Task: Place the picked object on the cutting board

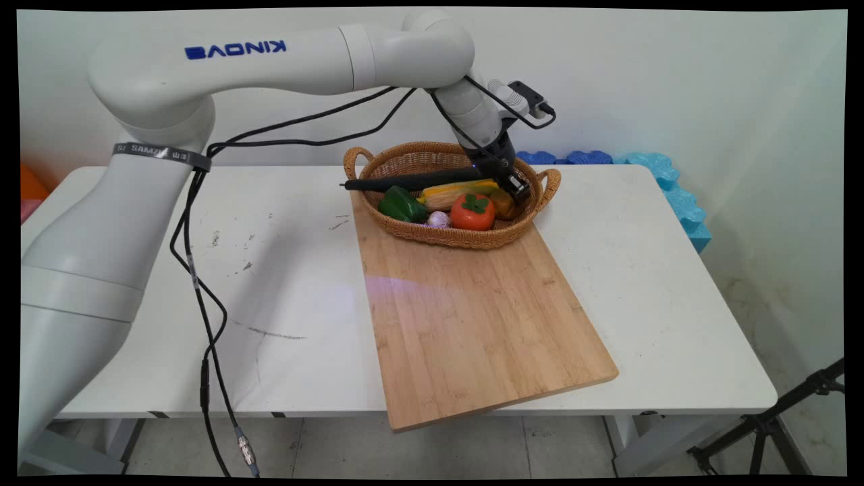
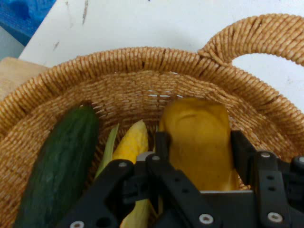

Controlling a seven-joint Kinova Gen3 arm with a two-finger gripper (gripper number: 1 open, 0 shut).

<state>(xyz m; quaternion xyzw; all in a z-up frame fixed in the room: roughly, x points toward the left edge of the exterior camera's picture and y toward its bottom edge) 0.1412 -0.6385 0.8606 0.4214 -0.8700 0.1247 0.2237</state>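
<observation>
My gripper reaches down into the right end of a woven basket standing on the far end of a wooden cutting board. In the hand view the gripper is shut on a yellow pepper, with a finger pressed against each side. The pepper rests low in the basket. Beside it lie a corn cob and a dark green cucumber. The basket also holds a green pepper, a garlic bulb and an orange-red persimmon.
The board overhangs the near edge of the white table. Blue foam pieces line the far right edge by the wall. Black cables hang from the arm over the table's left side. A tripod leg stands on the floor at lower right.
</observation>
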